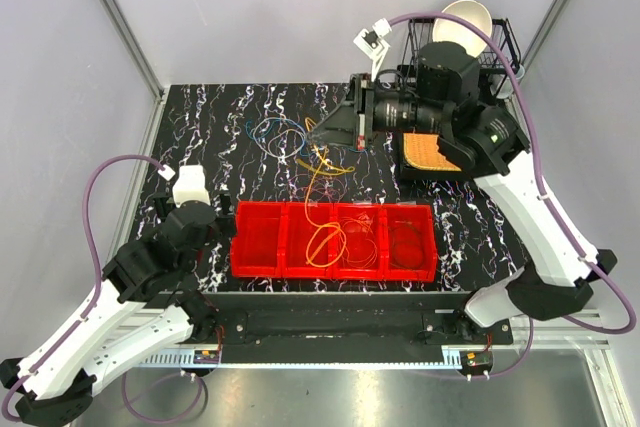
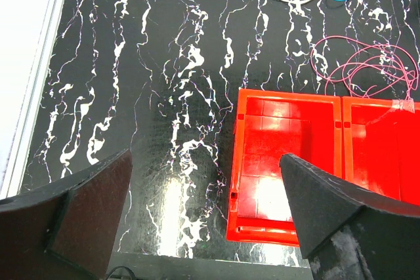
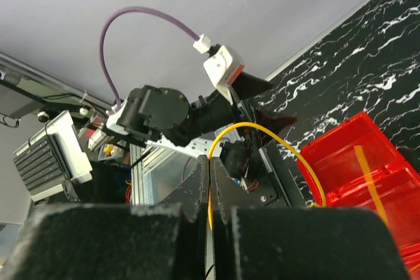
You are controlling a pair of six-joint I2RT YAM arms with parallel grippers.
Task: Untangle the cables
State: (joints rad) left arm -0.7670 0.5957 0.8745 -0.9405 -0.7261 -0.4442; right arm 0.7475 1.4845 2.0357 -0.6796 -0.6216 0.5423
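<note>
Clamping yellow cable [image 3: 249,124] tight in right gripper [image 3: 209,168], needing a slow, straight pull so loops below slip free of tray [image 1: 260,247]; left gripper [image 2: 203,159] idling, jaws spread.

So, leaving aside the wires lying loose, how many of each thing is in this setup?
Robot arms: 2
Red bins: 4
White bowl: 1
Black wire basket: 1
Orange mat: 1
Yellow wire held in the right end effector: 1
Total: 10
</note>
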